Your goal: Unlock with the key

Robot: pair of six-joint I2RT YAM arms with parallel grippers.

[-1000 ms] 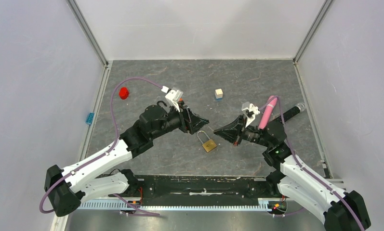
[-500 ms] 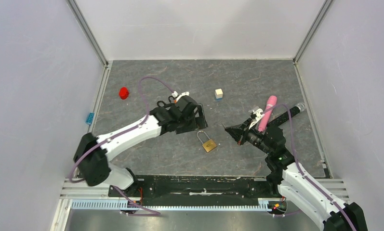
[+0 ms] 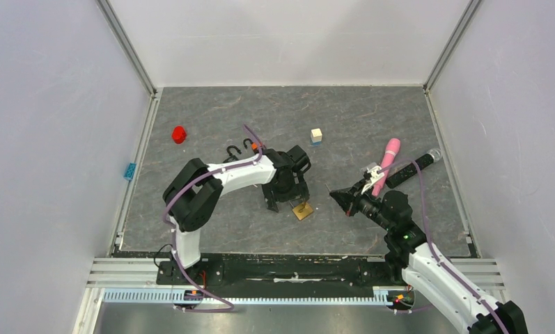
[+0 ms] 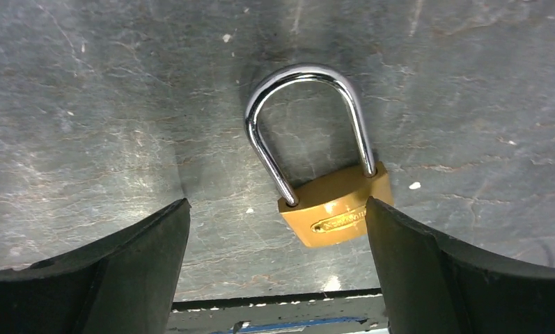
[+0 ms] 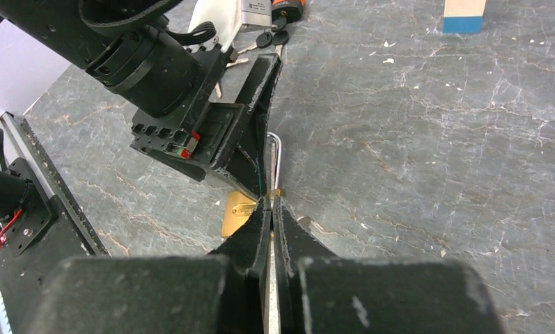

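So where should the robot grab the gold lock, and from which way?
Best the brass body, pinched across its two short sides, coming straight down from above. The padlock lies flat on the table, and the body is blocky with flat sides; the shiny shackle is thin and round, so probably slippery. The left gripper hangs open over it.

The padlock (image 4: 337, 209) lies on the table (image 3: 225, 223) between the fingers (image 4: 121, 264) of the left hand (image 4: 274, 209).

Red block (image 3: 180, 134): far left of my left gripper (image 3: 286, 204). Beige cube (image 3: 317, 136): beyond it. Pink stick (image 3: 386, 156), black stick (image 3: 415, 165): right of my right gripper (image 3: 337, 195).
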